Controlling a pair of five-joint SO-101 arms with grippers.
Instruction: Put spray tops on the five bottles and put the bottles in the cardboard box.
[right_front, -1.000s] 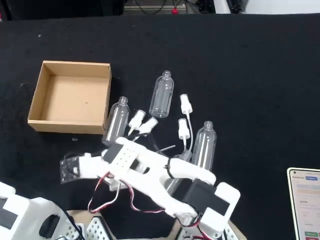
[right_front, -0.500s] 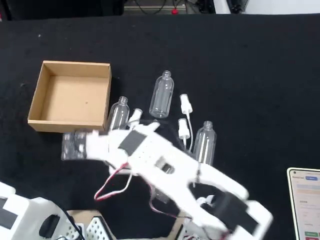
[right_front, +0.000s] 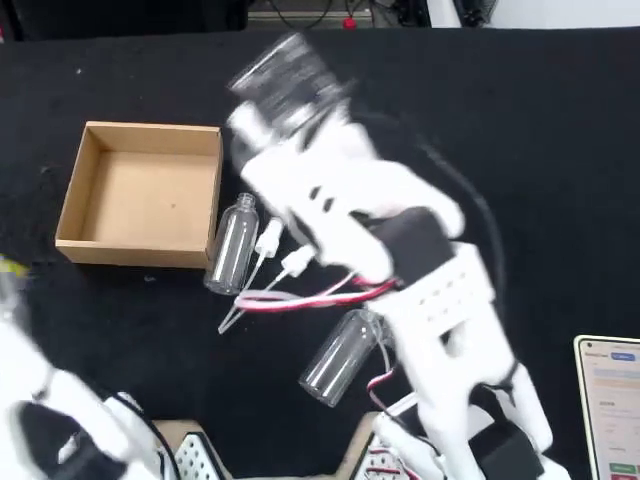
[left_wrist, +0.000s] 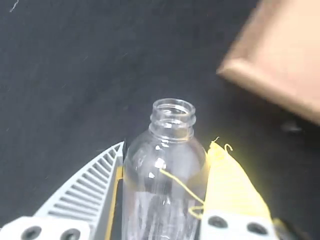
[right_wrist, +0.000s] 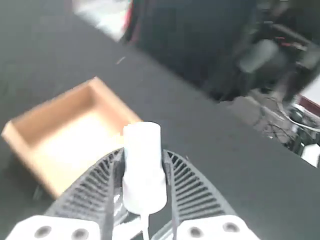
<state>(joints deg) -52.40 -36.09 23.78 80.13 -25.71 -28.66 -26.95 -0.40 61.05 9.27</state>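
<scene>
Black counter under the two arms, then: how far along are we?

Barely begun, I'd say. The cardboard box sits at one side of it with nothing inside, and no bottle I can see wears a top.

What is each claw doing?

The left claw is pinching a clear bottle by its shoulders, the open neck pointing away from the wrist and a corner of the box just beyond. The right claw is pressed onto a white spray top with its thin tube hanging down. It is held high above the counter, the box below and off to one side.

So the first pairing is in hand?

That's my reading. Top and bottle are each gripped but well apart, so nothing is joined yet.

And the rest?

From above, an uncapped bottle lies just beside the box wall, with a loose spray top next to it and another top beside that. A bare bottle lies nearer the arm bases. The raised arm covers the counter behind it, so I cannot count the others. All five cappings and all five drops into the box look to be left.
</scene>
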